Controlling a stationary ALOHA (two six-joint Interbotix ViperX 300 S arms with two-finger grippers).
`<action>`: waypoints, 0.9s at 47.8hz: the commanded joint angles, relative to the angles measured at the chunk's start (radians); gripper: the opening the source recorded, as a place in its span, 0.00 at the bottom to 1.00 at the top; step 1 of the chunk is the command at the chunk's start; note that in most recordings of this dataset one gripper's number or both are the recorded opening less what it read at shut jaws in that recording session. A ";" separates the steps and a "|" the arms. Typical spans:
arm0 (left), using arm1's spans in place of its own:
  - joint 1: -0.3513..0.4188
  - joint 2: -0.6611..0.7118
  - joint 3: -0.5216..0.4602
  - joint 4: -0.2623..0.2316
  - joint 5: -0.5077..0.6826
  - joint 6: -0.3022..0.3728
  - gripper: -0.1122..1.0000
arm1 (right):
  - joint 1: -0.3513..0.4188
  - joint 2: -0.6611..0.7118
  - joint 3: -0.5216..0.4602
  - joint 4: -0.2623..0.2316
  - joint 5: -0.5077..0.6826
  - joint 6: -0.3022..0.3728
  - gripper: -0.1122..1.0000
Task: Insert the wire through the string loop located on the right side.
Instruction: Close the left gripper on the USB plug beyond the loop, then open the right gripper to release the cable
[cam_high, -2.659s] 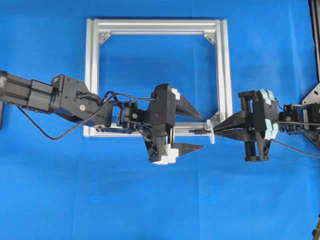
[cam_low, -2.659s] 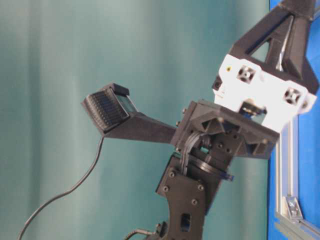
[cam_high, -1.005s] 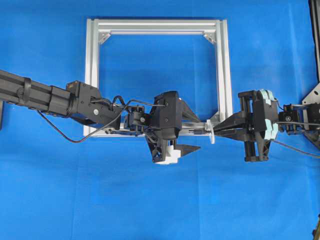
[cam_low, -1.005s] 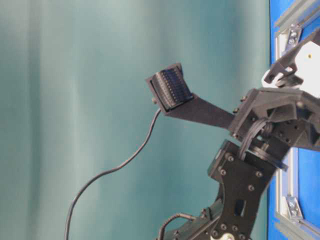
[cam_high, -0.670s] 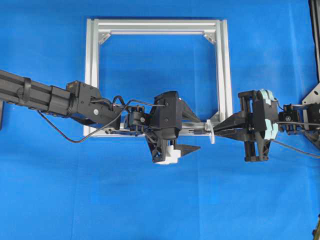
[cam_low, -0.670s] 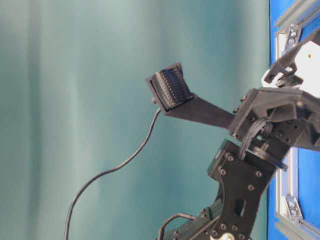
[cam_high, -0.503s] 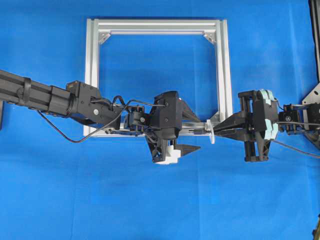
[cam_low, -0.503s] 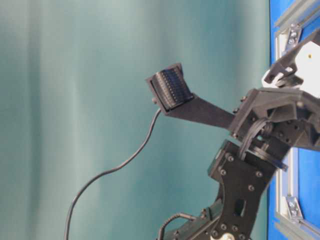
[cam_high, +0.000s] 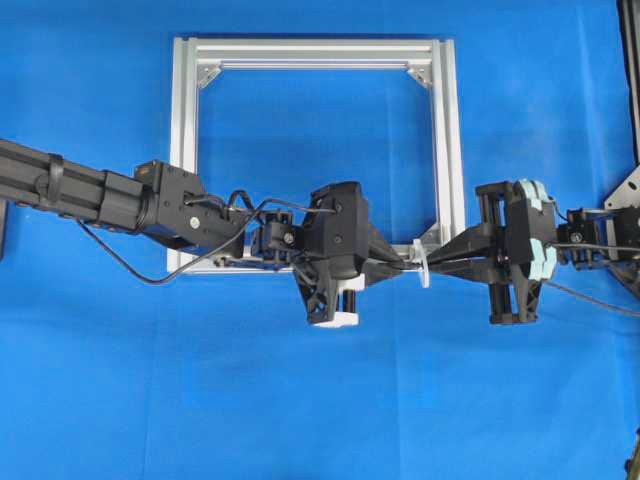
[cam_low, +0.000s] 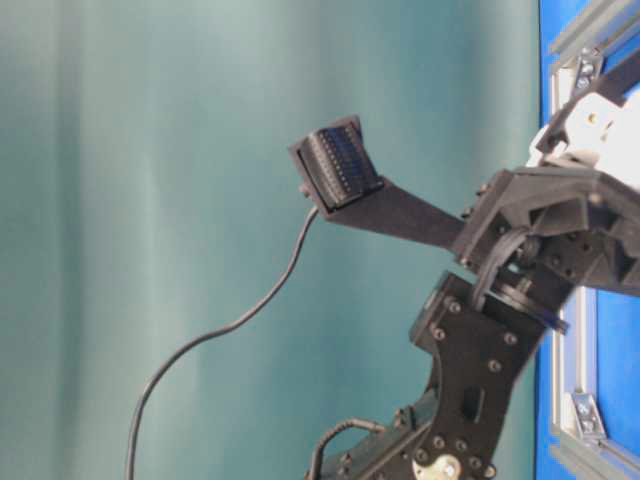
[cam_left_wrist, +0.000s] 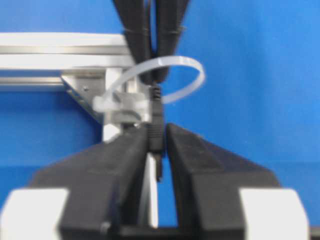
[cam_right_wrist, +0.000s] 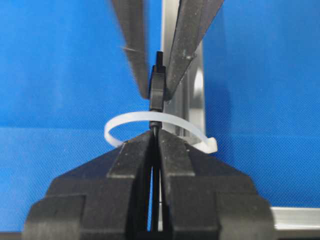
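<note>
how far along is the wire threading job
Mostly done: the wire passes through the string loop on the frame. In hand: the left hand and the right hand both pinch it, either side of the loop. Left: closing on the wire.

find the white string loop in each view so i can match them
Overhead: string loop right of centre, at the frame's lower right corner.
Table-level: not in view.
Left wrist: loop upper centre.
Right wrist: loop at centre.
Shared landmark: the wire's plug by the loop.

The left tool (cam_left_wrist: 157, 145) has closed onto the wire (cam_left_wrist: 157, 127).
</note>
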 joint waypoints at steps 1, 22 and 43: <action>0.003 -0.015 -0.028 -0.002 -0.008 0.002 0.17 | -0.002 -0.009 -0.018 0.000 -0.006 0.000 0.07; 0.003 -0.018 -0.021 -0.002 -0.005 0.000 0.17 | -0.002 -0.014 -0.012 -0.005 0.014 -0.015 0.12; 0.003 -0.044 0.026 -0.002 -0.015 0.000 0.17 | -0.002 -0.021 -0.008 -0.002 0.035 -0.026 0.93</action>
